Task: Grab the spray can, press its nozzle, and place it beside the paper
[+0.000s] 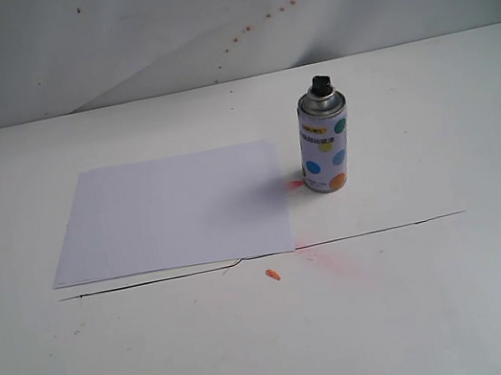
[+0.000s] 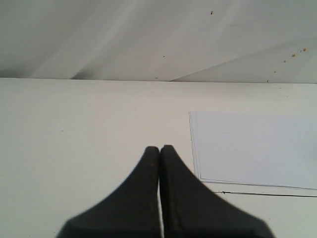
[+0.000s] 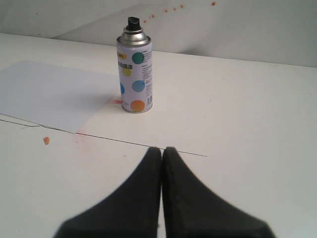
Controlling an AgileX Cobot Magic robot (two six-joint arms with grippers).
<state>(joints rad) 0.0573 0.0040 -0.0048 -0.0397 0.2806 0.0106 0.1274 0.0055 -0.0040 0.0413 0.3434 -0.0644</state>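
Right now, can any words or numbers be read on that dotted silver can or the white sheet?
Small silver-white spray can with coloured dots, yellow label band: dark characters, too blurred to read.
Same can, fine print column: too small to read.
Flat white paper sheet: no text.

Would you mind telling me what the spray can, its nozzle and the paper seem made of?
The spray can looks metal, with a glossy printed coat and shiny silver dome. The nozzle seems matte black plastic. The paper is a thin, matte white sheet.
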